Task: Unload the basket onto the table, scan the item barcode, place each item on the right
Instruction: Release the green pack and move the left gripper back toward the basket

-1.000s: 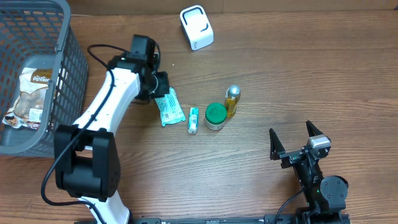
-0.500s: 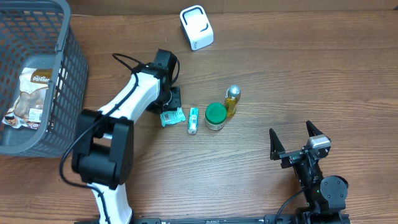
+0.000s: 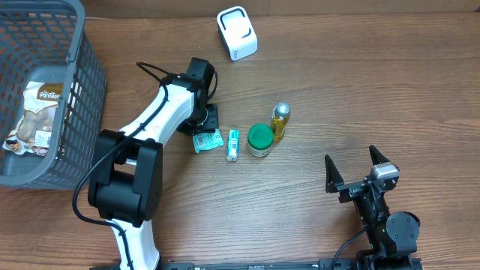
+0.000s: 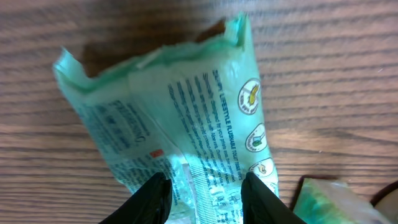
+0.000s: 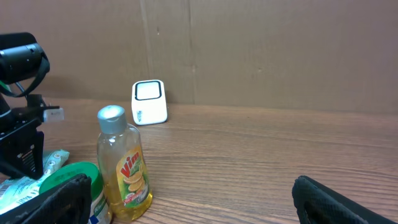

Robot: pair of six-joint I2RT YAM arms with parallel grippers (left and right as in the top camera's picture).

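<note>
Two arms: one stretches across the table (image 3: 360, 82), its left gripper (image 4: 204, 182) astride a green packet (image 4: 186, 106), grip unclear; the right gripper (image 3: 352, 166) rests spread wide. A bottle (image 5: 124, 168) reads "Vim".

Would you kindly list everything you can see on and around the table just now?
table: one, brown wood, beneath everything
basket: one, grey, far left
snack bag: one, brown and white, inside the basket
white box: one, white, likely the scanner, top centre
packet: one, pale green, centre, lying on the table
tube: one, white and teal, right of the packet
jar: one, green lid, right of the tube
bottle: one, yellow with silver cap, upright beside the jar
left gripper: one, white arm, jaws either side of the packet, grip unclear
right gripper: one, black, lower right, jaws open, empty
</note>
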